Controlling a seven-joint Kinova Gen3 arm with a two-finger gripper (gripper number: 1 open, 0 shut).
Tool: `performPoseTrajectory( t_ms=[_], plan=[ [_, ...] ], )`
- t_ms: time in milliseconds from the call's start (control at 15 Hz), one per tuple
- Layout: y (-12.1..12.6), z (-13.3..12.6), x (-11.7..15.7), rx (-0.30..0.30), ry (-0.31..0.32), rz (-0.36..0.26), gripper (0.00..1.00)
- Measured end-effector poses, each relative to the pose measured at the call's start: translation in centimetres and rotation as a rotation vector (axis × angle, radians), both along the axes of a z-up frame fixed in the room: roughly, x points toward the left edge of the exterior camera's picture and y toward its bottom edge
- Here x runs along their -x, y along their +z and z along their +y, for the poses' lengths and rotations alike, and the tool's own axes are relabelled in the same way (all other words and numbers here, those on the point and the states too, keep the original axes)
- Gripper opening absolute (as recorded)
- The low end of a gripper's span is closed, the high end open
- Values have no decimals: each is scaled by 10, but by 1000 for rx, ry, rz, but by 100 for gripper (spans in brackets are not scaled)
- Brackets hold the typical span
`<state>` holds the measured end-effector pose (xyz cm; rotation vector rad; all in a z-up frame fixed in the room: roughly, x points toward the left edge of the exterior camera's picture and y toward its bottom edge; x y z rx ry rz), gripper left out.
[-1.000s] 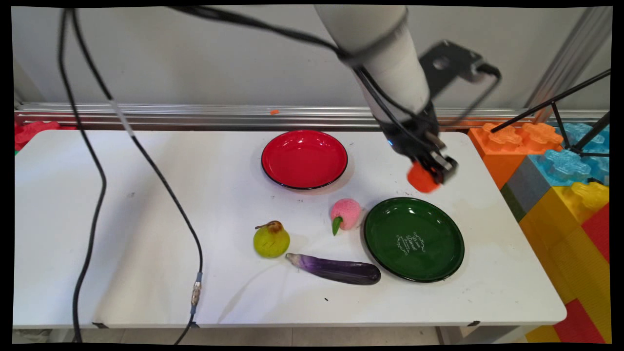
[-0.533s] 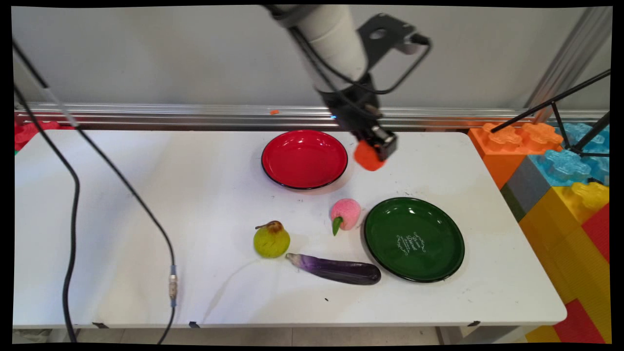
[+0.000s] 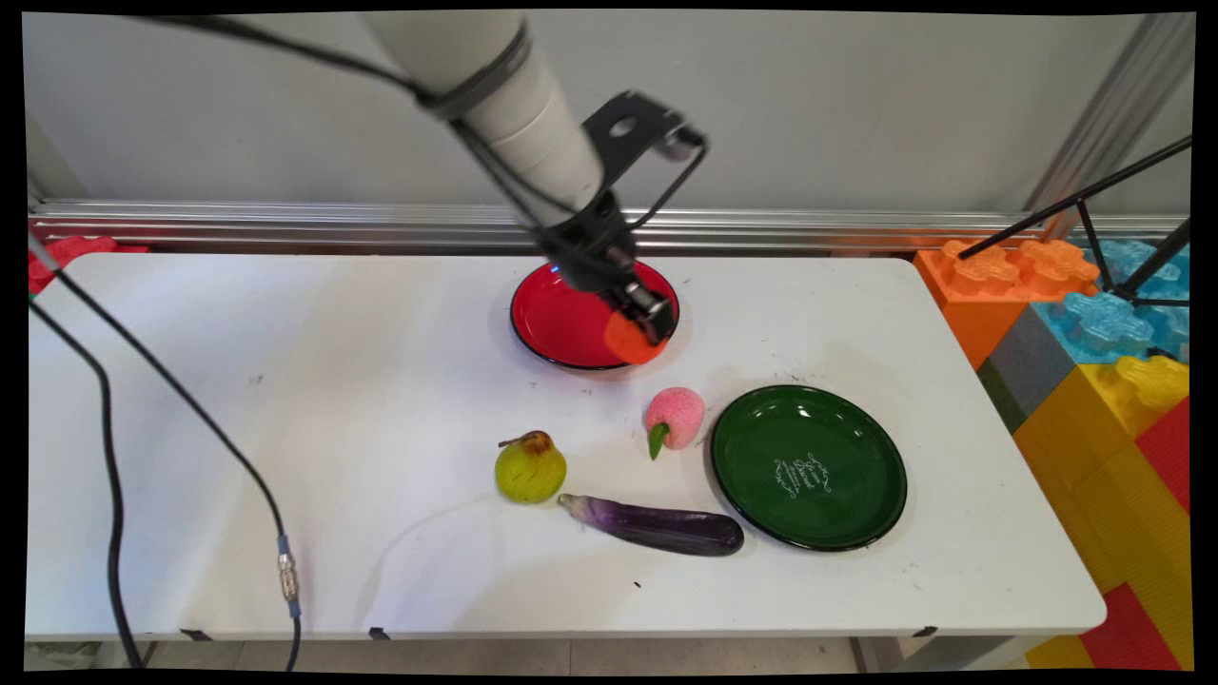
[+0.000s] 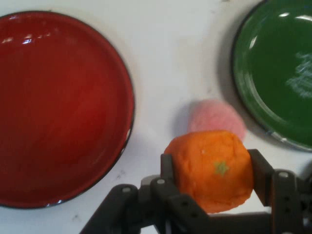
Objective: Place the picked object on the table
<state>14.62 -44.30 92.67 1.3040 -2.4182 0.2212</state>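
I see the white bench [image 3: 856, 590] under the pincer [image 3: 639, 335], a grey wall [image 3: 904, 105] with an aluminium rail [image 3: 285, 221] behind it, and coloured foam blocks [image 3: 1113, 381] well off to its side.

Bare red plate [image 3: 557, 323] below, pink fruit [image 3: 676, 417] probably just beside

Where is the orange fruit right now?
The orange fruit is clamped in the gripper, held over the right edge of the red plate in the main view, with the pink peach on the table nearby.
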Motion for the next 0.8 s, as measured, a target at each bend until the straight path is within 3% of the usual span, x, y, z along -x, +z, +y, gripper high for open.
performPoseTrajectory(
  t_ms=[400, 800],
  plan=[
    [-71, -1, -45, -22, 8, -3, 0],
    [-128, -10, -61, -41, 10, 4, 0]
  ],
)
